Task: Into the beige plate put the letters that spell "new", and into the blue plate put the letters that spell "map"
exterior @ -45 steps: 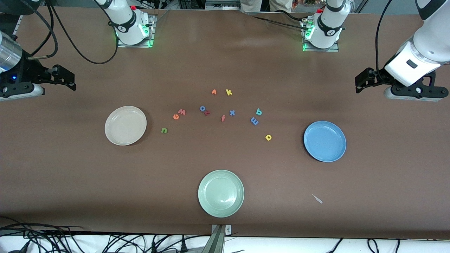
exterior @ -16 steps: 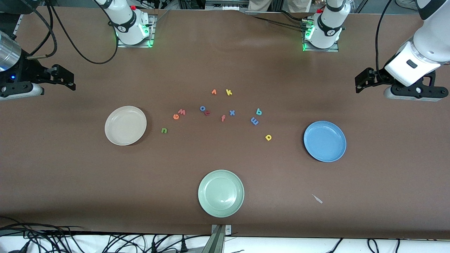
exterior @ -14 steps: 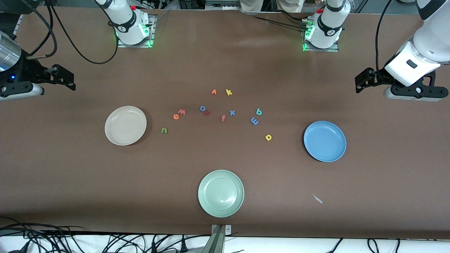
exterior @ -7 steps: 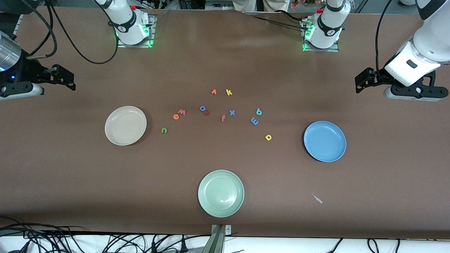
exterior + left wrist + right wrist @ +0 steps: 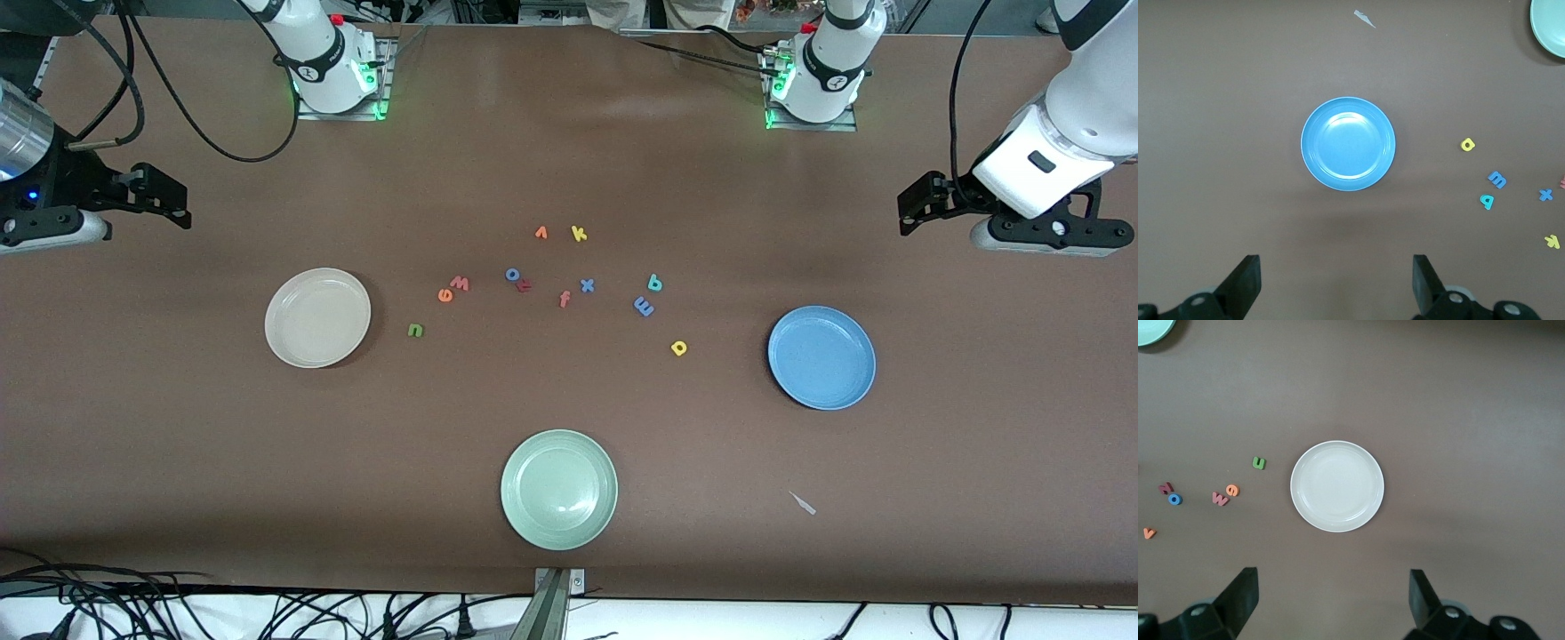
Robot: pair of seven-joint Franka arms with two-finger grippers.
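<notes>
Beige plate (image 5: pixel 317 317) and blue plate (image 5: pixel 821 357) both bare on the table. Left gripper (image 5: pixel 1336 283) spread wide, holding nothing, up over the table's left-arm end, blue plate under its view. Right gripper (image 5: pixel 1331 600) likewise, with the beige plate. Letters lie between the plates: n (image 5: pixel 414 330), e (image 5: pixel 444 295), w (image 5: pixel 460 283) toward beige; m (image 5: pixel 644 307), p (image 5: pixel 654 284), a (image 5: pixel 678 348) toward blue.

We count 3 plates: 1 beige plate (image 5: pixel 317 317), 1 blue plate (image 5: pixel 821 357) and 1 pale green plate (image 5: pixel 558 489). We count 12 foam letters (image 5: pixel 564 299) on the table, plus 1 small pale scrap (image 5: pixel 803 503). We see 2 grippers.
</notes>
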